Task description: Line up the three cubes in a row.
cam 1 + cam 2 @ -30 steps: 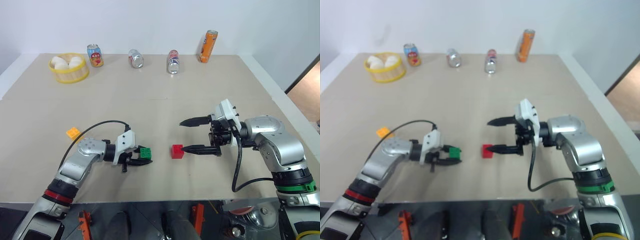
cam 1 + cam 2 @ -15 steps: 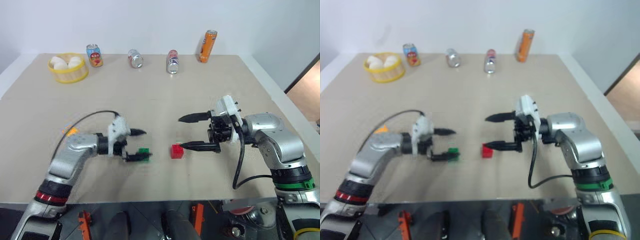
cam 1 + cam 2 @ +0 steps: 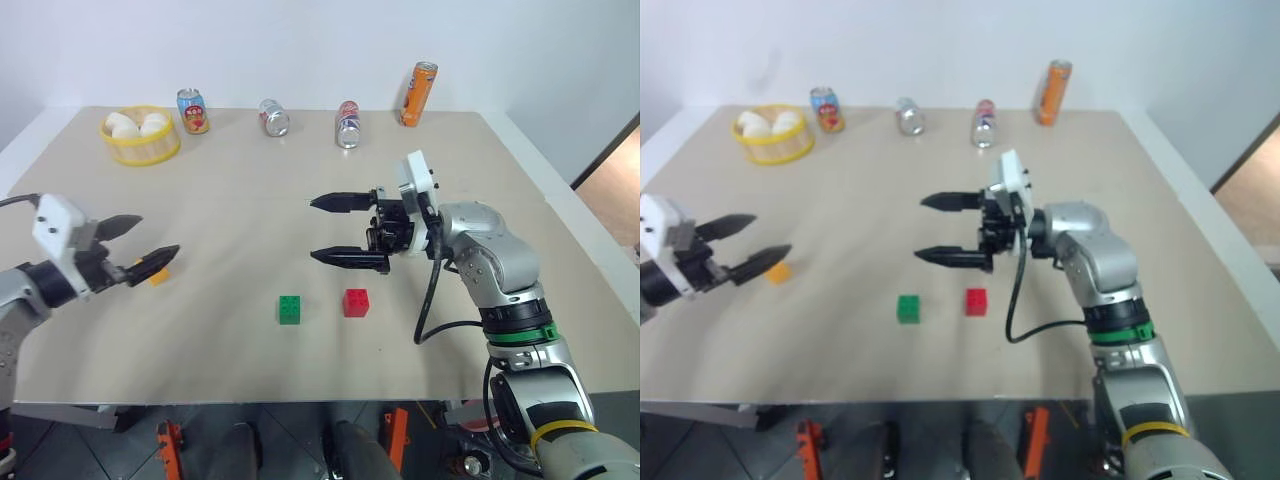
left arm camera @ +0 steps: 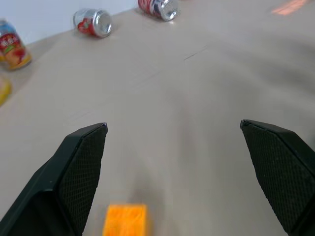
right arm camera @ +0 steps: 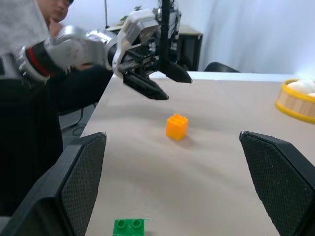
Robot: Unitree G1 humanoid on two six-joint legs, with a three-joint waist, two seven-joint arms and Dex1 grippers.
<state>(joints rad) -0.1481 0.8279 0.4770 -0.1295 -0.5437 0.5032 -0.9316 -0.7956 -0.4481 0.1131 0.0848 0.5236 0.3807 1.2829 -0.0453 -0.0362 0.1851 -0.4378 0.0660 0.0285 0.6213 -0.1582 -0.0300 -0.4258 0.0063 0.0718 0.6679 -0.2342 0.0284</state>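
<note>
Nearest the front edge of the table (image 3: 300, 200), the green cube (image 3: 290, 309) and the red cube (image 3: 355, 302) sit side by side, close but apart, the red one at 3 o'clock from the green. Both rest flat with studs up, and neither is touched by an end effector.

Further back, at 9 o'clock from the green cube and well apart from it, the yellow-orange cube (image 3: 779, 271) lies just beside the lower finger of the left end effector (image 3: 136, 245). Contact between them appears absent, though the head views partly hide the cube. That end effector is spread wide and holds nothing.

Above the red cube, toward 12 o'clock, the right end effector (image 3: 327, 228) hangs with fingers wide apart, pointing to 9 o'clock, empty.

Along the far edge stand a yellow basket (image 3: 140, 145) and four cans (image 3: 272, 117).
</note>
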